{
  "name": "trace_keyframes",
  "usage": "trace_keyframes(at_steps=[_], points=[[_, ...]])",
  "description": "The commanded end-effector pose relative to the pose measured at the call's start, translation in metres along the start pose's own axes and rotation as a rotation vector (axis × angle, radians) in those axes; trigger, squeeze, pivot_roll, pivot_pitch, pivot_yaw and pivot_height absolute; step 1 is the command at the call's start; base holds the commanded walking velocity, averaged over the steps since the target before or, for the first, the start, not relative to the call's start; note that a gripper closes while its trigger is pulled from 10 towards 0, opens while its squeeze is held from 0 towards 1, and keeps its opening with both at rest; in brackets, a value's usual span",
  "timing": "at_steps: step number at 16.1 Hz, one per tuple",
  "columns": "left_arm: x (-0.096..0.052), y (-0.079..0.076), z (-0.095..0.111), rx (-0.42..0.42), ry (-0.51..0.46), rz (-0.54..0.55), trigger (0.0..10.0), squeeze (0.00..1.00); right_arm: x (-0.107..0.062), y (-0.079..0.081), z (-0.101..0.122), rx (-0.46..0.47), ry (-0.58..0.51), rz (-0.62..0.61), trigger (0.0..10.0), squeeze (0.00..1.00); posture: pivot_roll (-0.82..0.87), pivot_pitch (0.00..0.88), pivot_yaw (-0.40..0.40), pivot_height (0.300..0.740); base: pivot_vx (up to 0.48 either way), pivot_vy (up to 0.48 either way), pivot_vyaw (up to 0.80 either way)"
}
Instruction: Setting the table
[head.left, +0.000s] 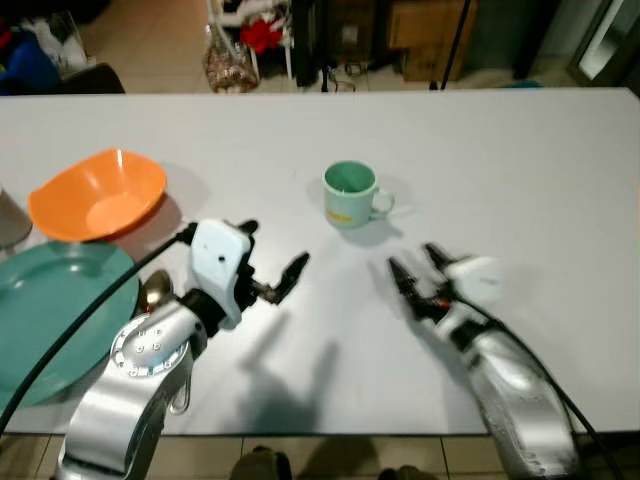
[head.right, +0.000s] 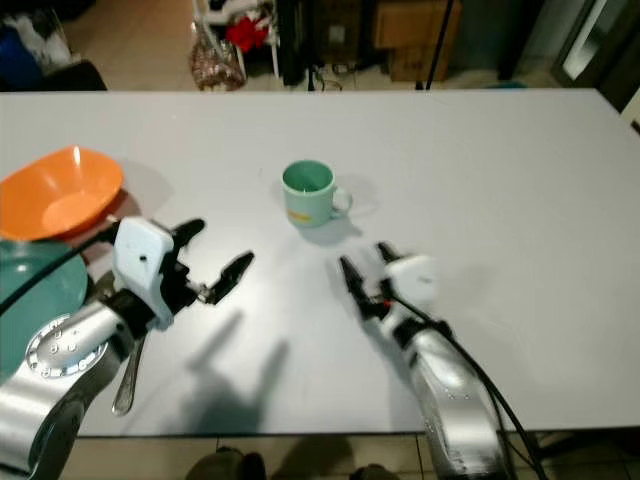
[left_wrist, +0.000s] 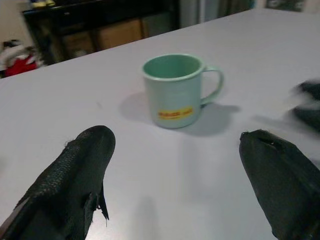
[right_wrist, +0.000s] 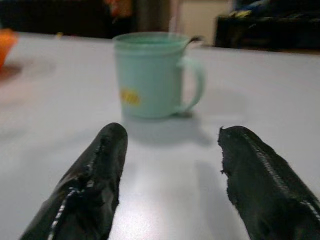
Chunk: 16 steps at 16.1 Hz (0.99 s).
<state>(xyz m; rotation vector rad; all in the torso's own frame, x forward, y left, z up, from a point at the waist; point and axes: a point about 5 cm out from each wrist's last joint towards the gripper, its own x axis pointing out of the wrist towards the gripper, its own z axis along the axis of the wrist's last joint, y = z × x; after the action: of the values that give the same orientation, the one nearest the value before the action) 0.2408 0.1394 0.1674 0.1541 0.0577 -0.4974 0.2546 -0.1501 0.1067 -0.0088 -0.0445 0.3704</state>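
A pale green mug (head.left: 352, 193) with a yellow label stands upright mid-table, handle to the right. My left gripper (head.left: 272, 247) hovers open just in front of it and to its left, and the mug (left_wrist: 175, 90) shows between its fingers. My right gripper (head.left: 412, 258) is open too, in front of the mug (right_wrist: 150, 75) and to its right, fingers aimed at it. Neither gripper touches anything. An orange bowl (head.left: 100, 195) sits at the far left, a teal plate (head.left: 50, 300) in front of it, and a metal spoon (head.right: 128, 375) lies beside the plate under my left arm.
The white table (head.left: 520, 160) has open room to the right and behind the mug. A grey object (head.left: 8, 220) sits cut off at the left edge. Past the far edge stand boxes and clutter (head.left: 430, 35) on the floor. The front edge runs just below my arms.
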Motion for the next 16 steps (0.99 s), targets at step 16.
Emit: trace_keyframes(at_steps=[16], points=[[0.002, -0.001, 0.018, 0.013, -0.099, 0.148, 10.0, 0.00, -0.039, 0.024, 0.064, 0.013, 0.003, -0.186, 10.0, 1.00, 0.02, 0.015, 0.081, 0.740, 0.000, 0.000, 0.60]])
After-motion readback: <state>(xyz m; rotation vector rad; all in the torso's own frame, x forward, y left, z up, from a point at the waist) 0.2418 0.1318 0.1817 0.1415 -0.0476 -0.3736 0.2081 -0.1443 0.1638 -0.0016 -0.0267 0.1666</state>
